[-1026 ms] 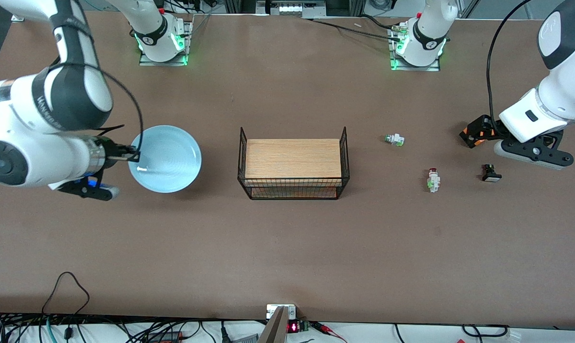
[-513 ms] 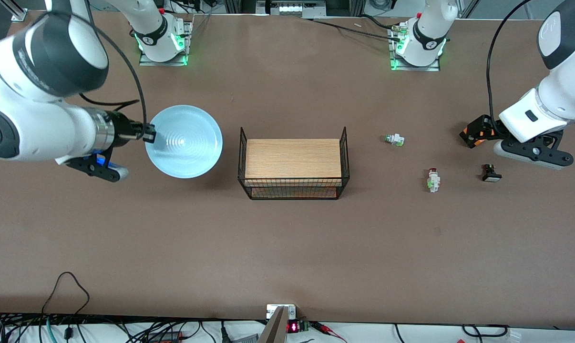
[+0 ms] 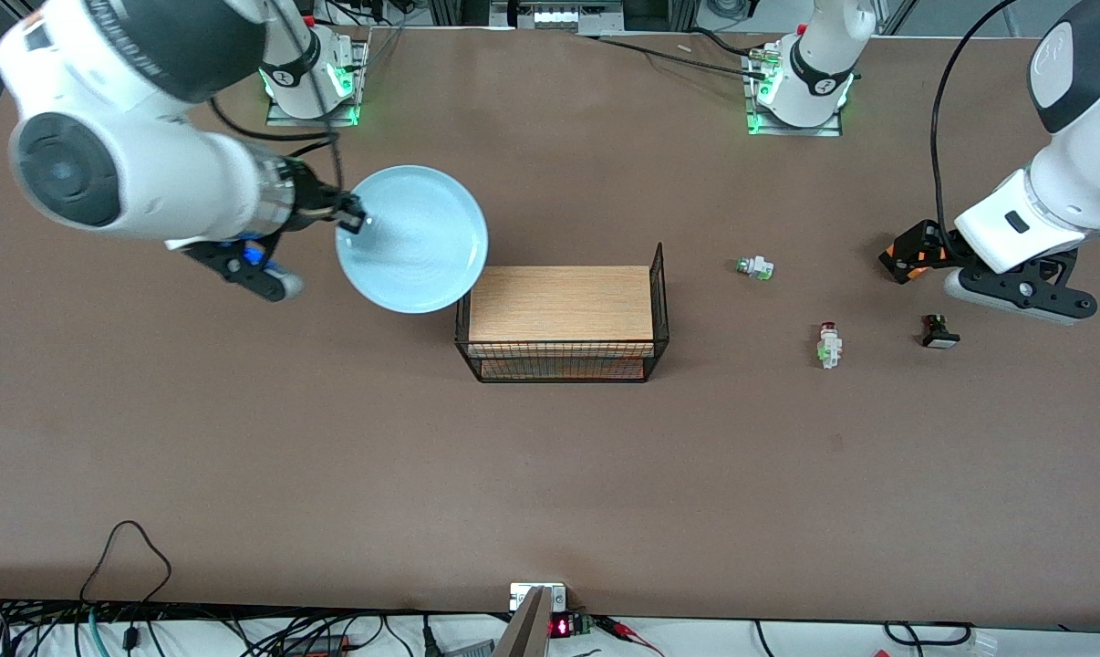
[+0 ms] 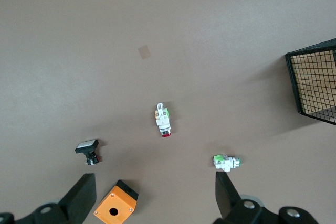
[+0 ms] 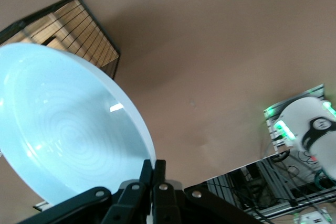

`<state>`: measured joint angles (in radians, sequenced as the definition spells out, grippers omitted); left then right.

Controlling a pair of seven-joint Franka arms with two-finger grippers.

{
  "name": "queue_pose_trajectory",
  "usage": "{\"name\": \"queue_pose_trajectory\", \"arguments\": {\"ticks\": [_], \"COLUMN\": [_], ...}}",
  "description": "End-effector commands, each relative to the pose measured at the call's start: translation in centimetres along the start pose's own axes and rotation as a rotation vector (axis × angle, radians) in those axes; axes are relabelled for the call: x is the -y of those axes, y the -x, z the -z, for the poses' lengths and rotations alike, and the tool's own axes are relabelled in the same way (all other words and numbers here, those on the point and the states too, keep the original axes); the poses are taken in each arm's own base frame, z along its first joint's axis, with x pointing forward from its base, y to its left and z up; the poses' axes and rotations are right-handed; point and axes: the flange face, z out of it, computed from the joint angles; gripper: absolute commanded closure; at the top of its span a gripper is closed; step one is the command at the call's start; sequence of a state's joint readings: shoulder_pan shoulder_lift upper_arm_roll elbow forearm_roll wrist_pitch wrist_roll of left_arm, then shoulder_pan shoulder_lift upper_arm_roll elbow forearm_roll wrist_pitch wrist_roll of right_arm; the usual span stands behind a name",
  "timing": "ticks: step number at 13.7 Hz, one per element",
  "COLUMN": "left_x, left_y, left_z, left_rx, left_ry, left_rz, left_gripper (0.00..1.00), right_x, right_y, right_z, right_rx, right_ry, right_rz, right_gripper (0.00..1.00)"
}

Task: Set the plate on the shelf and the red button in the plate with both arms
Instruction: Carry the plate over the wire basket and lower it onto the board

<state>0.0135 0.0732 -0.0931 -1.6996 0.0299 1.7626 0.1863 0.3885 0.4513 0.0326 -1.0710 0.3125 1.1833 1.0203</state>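
**Plate carried toward the wire rack**

Front view: the plate (image 3: 413,239) is held in the air by the right gripper (image 3: 354,217), whose jaws are clamped on its rim; its edge overlaps a corner of the wire rack (image 3: 561,315) with the wooden shelf. It is best kept level and centred over the shelf before being lowered. The left gripper (image 3: 910,255) waits over the surface at the left arm's end, near the red button (image 3: 827,344).

Left wrist view: the red button (image 4: 163,121) lies on the surface between the open jaws, with a white-and-green button (image 4: 227,161), a black button (image 4: 88,150) and an orange box (image 4: 116,206) nearby.

Right wrist view: the plate (image 5: 63,129) is pinched at its rim, tilted; a firm grip is needed.
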Motion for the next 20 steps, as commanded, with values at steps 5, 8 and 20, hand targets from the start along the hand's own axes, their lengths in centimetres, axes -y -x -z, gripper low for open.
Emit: {"name": "queue_pose_trajectory", "arguments": {"ticks": [5,8,20], "left_x": [0.8,0.7,0.3], "left_y": [-0.2,-0.2,-0.3], "left_z": [0.4,0.5,0.6], "left_rx": [0.009,0.008,0.003], "left_ry": [-0.012,-0.012,-0.013], "left_rz": [-0.017,-0.017,-0.009], "left_gripper": [0.0,0.0,0.0], "right_x": [9.4,12.0,16.8], "right_y": [7.0,6.3,4.3], "right_z": [-5.8,-9.7,-18.0], "right_rx": [-0.112,-0.166,-0.247], "right_ry": [-0.038,-0.022,-0.039], "right_rz": [-0.064,-0.064,-0.041], "right_gripper": [1.0,1.0,1.0]}}
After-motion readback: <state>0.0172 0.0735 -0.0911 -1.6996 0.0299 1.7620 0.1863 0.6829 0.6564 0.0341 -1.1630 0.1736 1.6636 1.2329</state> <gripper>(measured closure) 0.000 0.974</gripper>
